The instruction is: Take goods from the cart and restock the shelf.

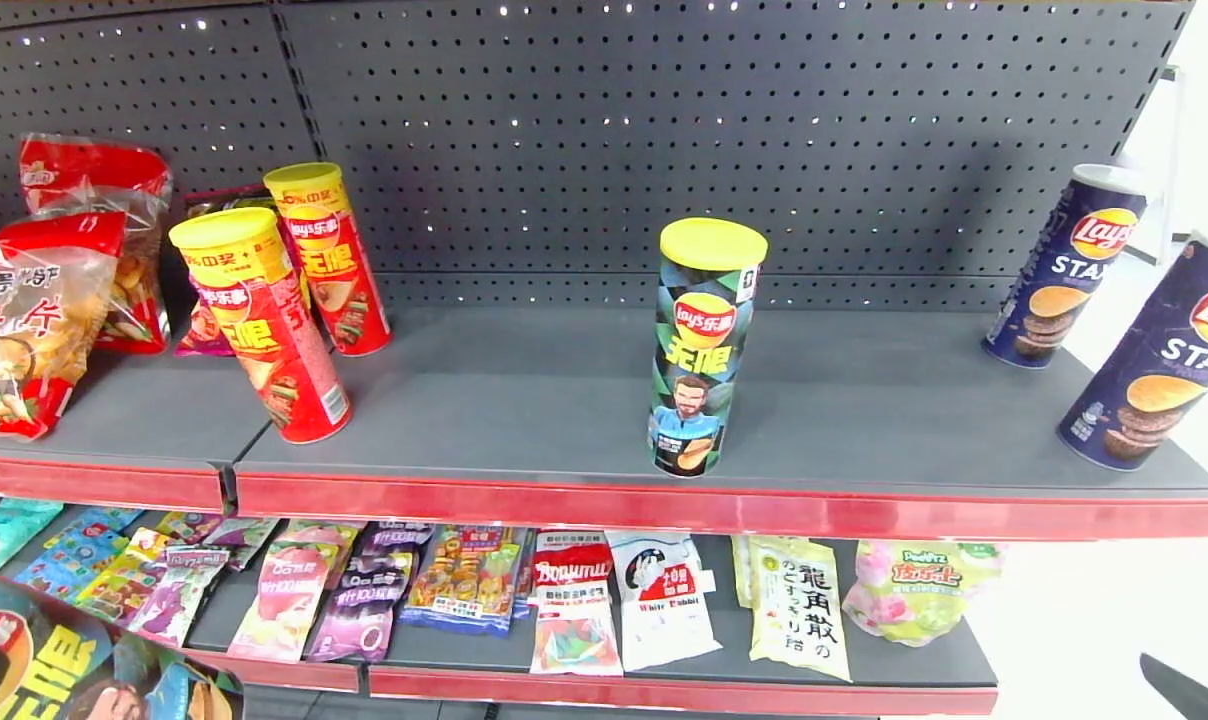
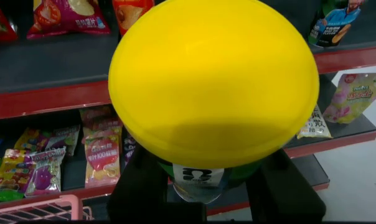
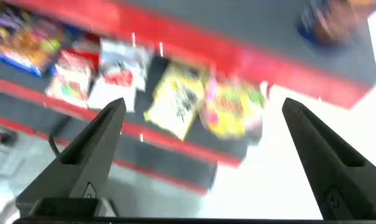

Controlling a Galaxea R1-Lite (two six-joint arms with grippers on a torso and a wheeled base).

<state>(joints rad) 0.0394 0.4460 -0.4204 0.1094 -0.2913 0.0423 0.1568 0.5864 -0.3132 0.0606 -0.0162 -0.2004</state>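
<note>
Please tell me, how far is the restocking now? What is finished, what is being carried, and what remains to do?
Done, it seems: a green chip can stands on the upper shelf. In hand: the left gripper holds a second yellow-lidded can, not yet shelved; the right gripper is open and empty. Left: set this can on the bare shelf space near the first one.

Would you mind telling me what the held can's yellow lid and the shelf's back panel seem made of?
The yellow lid looks like smooth, semi-matte plastic: even colour, soft sheen. The back panel looks like dark painted metal, matte, with regular punched holes; metal is a guess.
</note>
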